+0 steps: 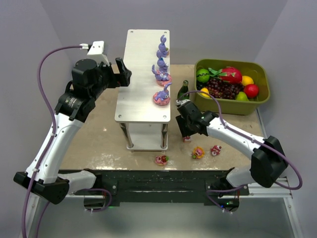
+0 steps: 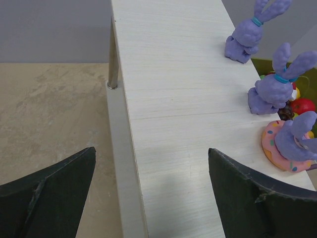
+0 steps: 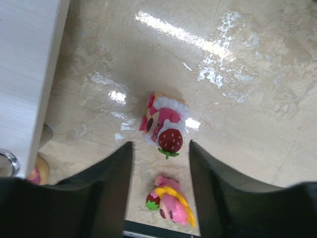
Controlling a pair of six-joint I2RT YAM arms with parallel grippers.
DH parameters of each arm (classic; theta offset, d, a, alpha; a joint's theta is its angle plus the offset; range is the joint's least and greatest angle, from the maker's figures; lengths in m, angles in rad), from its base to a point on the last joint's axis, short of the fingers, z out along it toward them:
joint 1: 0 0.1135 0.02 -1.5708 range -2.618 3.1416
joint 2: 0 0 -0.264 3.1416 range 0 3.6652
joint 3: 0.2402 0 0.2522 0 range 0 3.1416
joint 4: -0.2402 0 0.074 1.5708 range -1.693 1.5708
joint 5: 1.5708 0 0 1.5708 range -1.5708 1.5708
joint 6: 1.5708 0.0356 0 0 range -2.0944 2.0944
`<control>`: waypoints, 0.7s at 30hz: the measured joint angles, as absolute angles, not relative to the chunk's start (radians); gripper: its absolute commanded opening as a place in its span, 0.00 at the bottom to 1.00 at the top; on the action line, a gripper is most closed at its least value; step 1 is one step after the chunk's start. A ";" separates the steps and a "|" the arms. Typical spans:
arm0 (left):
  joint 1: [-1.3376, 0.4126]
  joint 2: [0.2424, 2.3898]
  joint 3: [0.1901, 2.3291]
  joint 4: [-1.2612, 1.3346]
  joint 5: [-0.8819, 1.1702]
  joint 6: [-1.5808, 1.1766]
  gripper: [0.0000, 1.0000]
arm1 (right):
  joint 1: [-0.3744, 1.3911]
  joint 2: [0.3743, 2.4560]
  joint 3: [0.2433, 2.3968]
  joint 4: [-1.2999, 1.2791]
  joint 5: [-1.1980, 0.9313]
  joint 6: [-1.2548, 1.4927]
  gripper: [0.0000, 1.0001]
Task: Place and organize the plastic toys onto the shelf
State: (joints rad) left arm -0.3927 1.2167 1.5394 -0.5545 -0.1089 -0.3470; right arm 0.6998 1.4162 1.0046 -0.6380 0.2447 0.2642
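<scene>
The counter (image 1: 99,141) carried everything. The shelf (image 1: 138,74) stood mid-counter, its long axis running straight away from the arm bases, probably so that both arms could reach a long side. The bin (image 1: 233,63) of fruit sat well to its right, with a bottle (image 1: 184,89) between the two.

The left gripper (image 1: 124,73) hovered level at the shelf's left edge, spread wide and holding nothing. In the left wrist view its fingers (image 2: 59,188) straddled that edge. Whether they touched the board could not be told, so it looked parked rather than working.

The right gripper (image 1: 185,130) pointed down at the counter just right of the shelf's near legs, moderately open and empty. That looked like a set-up for a pick.

Four bunnies (image 1: 162,69) sat along the top board's right edge, in a row following the shelf's length. The nearest sat on a pink base (image 2: 272,144). Keeping them to one edge left the rest of the board bare, likely as room for more toys.

Loose toys (image 1: 198,152) lay on the counter near the front. A strawberry figure (image 3: 165,126) lay just ahead of the right gripper's fingertips, its long axis roughly in line with the gap. A second pink piece (image 3: 171,203) lay between the fingers, nearer the wrist.
</scene>
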 measured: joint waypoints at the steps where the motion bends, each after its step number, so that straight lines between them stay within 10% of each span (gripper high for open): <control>1: -0.393 1.217 1.539 -0.554 -0.109 -0.347 1.00 | 0.700 1.406 1.006 -0.644 0.242 0.287 0.36; 11: -0.386 1.217 1.539 -0.555 -0.109 -0.346 1.00 | 0.699 1.205 0.931 -0.595 0.081 0.431 0.02; 21: -0.386 1.226 1.542 -0.566 -0.100 -0.348 1.00 | 0.699 1.435 0.848 -0.398 0.053 0.484 0.00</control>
State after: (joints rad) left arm -0.3862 1.2263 1.5421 -0.5663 -0.1001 -0.3477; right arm 0.6994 1.4345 0.8478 -0.3985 0.0532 0.4835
